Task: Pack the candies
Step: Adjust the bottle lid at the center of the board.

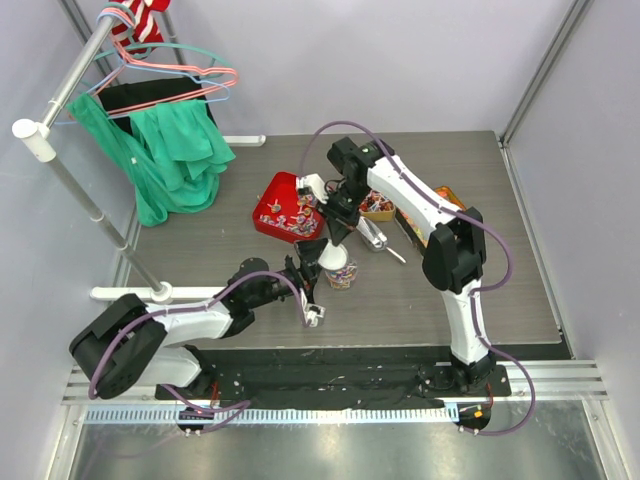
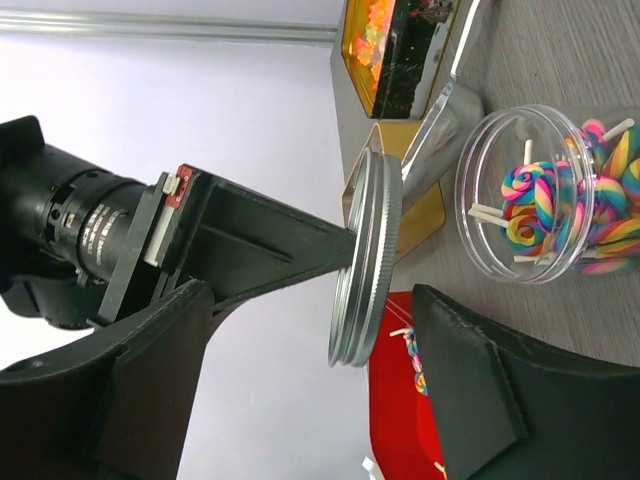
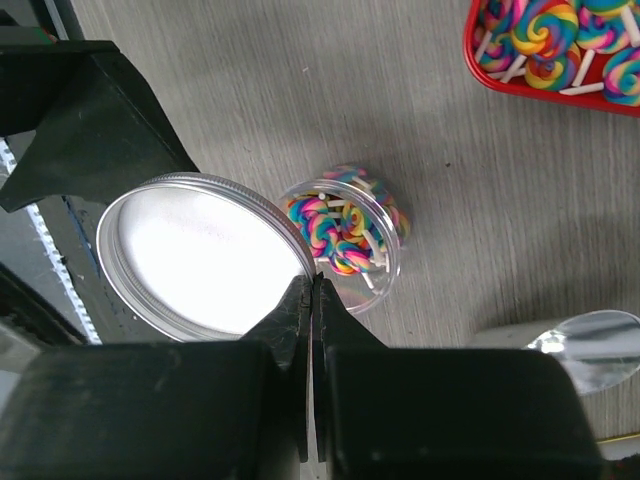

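My right tool (image 3: 313,290) is clamped on the rim of the lid (image 3: 200,260), which hangs tilted just beside the open jar (image 3: 392,262) holding the candies (image 3: 330,225) on the desk (image 3: 450,150). My left tool (image 2: 312,300) stands apart, straddling the lid.

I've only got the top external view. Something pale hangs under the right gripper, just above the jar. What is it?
Observer: A silver lid. The right wrist view shows the right gripper shut on its rim.
Operator: Is the jar uncovered?
Observer: Yes, the jar stands open with nothing on its mouth, and there are rainbow swirl lollipops inside.
Operator: Where's the left gripper in this?
Observer: The left gripper is open, with the lid's edge between its fingers. I can't tell whether they touch it.
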Tool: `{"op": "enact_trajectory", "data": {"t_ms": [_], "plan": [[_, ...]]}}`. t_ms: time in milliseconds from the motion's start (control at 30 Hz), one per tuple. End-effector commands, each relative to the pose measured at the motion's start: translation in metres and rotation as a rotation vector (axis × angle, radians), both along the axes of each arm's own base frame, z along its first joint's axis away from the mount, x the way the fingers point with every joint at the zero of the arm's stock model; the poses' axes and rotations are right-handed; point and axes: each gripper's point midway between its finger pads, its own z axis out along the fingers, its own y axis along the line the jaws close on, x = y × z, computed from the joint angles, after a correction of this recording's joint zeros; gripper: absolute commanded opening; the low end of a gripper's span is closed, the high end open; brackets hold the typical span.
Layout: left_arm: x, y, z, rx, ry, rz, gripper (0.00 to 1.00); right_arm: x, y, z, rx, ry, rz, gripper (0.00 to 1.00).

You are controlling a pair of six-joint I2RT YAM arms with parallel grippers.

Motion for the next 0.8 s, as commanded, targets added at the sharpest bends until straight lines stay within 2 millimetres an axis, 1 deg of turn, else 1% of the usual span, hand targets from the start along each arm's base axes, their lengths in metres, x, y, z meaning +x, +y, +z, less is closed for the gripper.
{"op": "enact_trajectory", "data": {"t_ms": [0, 33, 67, 100, 267, 333, 400, 433, 533, 600, 667, 700, 767], "plan": [[0.000, -0.005, 0.019, -0.049, -0.060, -0.005, 0.80, -0.006, 0.006, 0.018, 0.018, -0.021, -0.004, 0.01], [-0.001, -0.006, 0.017, -0.046, -0.057, -0.005, 0.76, -0.007, 0.005, 0.016, 0.012, -0.020, -0.006, 0.01], [-0.001, -0.006, 0.018, -0.047, -0.056, -0.006, 0.61, -0.007, 0.005, 0.017, 0.011, -0.025, -0.007, 0.01], [-0.001, -0.007, 0.016, -0.046, -0.051, -0.005, 0.57, -0.007, 0.005, 0.016, 0.005, -0.026, -0.008, 0.01], [0.000, -0.005, 0.014, -0.037, -0.040, 0.006, 0.56, -0.008, 0.007, 0.018, 0.000, -0.044, -0.010, 0.01], [0.000, -0.005, 0.011, -0.029, -0.031, 0.010, 0.54, -0.010, 0.009, 0.021, 0.000, -0.052, -0.006, 0.01], [0.000, -0.004, 0.011, -0.031, -0.025, 0.013, 0.47, -0.010, 0.010, 0.024, 0.000, -0.062, -0.007, 0.01], [0.000, -0.004, 0.010, -0.028, -0.021, 0.015, 0.39, -0.011, 0.010, 0.024, -0.002, -0.068, -0.004, 0.01], [-0.001, -0.004, 0.008, -0.020, -0.014, 0.015, 0.31, -0.010, 0.010, 0.027, 0.001, -0.077, -0.006, 0.01], [-0.001, -0.003, 0.006, -0.016, -0.010, 0.016, 0.29, -0.012, 0.011, 0.030, 0.003, -0.082, -0.005, 0.01], [0.000, -0.003, 0.006, -0.013, -0.008, 0.019, 0.25, -0.012, 0.010, 0.032, 0.002, -0.089, -0.005, 0.01], [0.000, -0.003, 0.005, -0.012, -0.006, 0.021, 0.20, -0.012, 0.011, 0.032, 0.003, -0.094, -0.004, 0.01], [0.000, -0.003, 0.004, -0.012, -0.001, 0.020, 0.14, -0.013, 0.012, 0.035, 0.004, -0.100, -0.001, 0.01]]}}
